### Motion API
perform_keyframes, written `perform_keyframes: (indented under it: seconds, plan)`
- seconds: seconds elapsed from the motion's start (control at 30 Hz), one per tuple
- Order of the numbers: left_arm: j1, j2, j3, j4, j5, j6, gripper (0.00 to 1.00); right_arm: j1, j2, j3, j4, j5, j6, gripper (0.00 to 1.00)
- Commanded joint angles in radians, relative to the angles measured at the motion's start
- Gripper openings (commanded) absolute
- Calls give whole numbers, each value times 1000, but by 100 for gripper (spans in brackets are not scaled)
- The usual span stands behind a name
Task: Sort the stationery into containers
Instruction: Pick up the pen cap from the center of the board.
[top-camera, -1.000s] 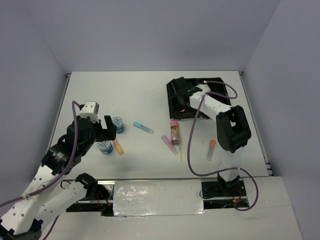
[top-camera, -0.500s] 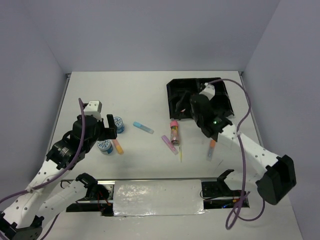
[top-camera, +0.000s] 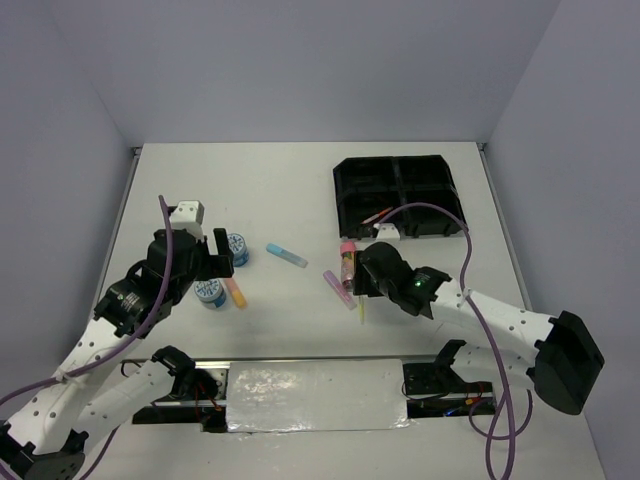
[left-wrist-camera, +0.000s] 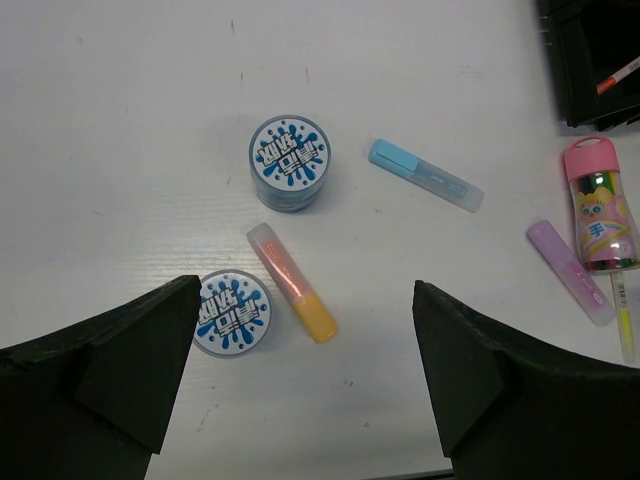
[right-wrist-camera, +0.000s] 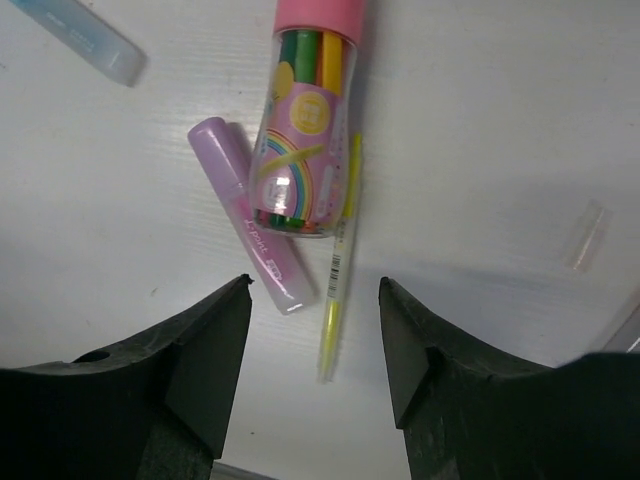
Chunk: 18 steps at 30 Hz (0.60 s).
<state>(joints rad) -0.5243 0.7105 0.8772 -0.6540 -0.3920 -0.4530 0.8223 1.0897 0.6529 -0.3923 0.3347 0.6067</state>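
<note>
Stationery lies loose on the white table (top-camera: 290, 190). The left gripper (left-wrist-camera: 306, 288) hangs wide open above one round blue-white lidded tub (left-wrist-camera: 288, 160), a second matching tub (left-wrist-camera: 232, 312) nearer, and a short orange marker (left-wrist-camera: 293, 283) between them. A short blue marker (left-wrist-camera: 425, 175) rests further right. The right gripper (right-wrist-camera: 314, 285), jaws apart and holding nothing, hovers over a thin yellow pen (right-wrist-camera: 340, 270) just beside a pink-capped clear tube (right-wrist-camera: 305, 120) and a short purple marker (right-wrist-camera: 250, 215). At far right sits a black four-compartment plastic tray (top-camera: 400, 186), with a thin orange pen (top-camera: 377, 215) in its near-left compartment.
</note>
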Motion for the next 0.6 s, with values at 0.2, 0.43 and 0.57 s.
perform_keyframes:
  seconds: [0.2,0.43,0.57]
  plan:
    - [1,53,31,7,65,-100,99,-96,-39,4,-48,76,38,61]
    - [-323,216,55,37,-2,-326,99,-308,-47,13,-103,9,-41,62]
    - [-541,465,183,36,-136,-435,99,-415,-79,-1,-79,-69,-97,61]
